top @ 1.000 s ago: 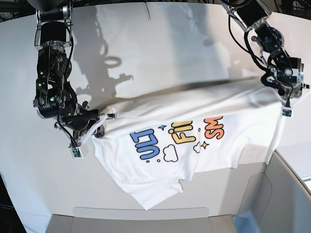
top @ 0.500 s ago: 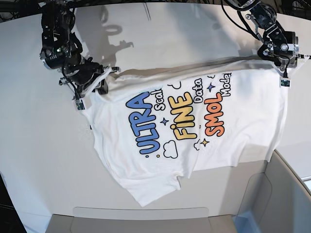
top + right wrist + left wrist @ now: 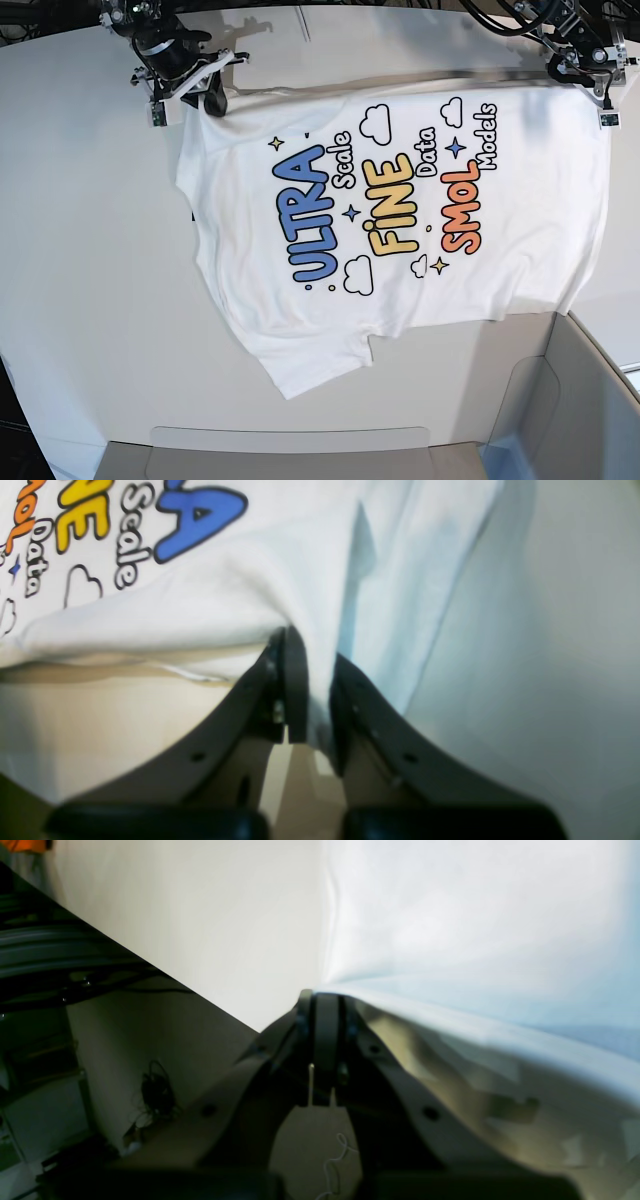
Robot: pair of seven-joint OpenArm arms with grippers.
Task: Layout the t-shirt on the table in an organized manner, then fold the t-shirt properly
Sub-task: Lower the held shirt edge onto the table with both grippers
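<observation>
both claws are clamped on the shirt (image 3: pixel 400 220) along its far edge: the right claw (image 3: pixel 200 90) at about eleven o'clock in the base view, the left claw (image 3: pixel 585 65) at about one o'clock. the wrist views show each pair of jaws pressed together on a pinch of white cloth, with no gap between them. the shirt hangs stretched between them, print toward the base camera, over the white table (image 3: pixel 90 300). its near end trails toward six o'clock with a corner crumpled and skewed, close to the table's near edge.

what worries me: the left pinch looks thin, only a bit of cloth at the jaw tips, so a harder pull could let one corner slip and the shirt would sag crooked. if the two arms pull unevenly, the cloth twists further. that bunched near corner may also stay folded under if they simply lay it down.
</observation>
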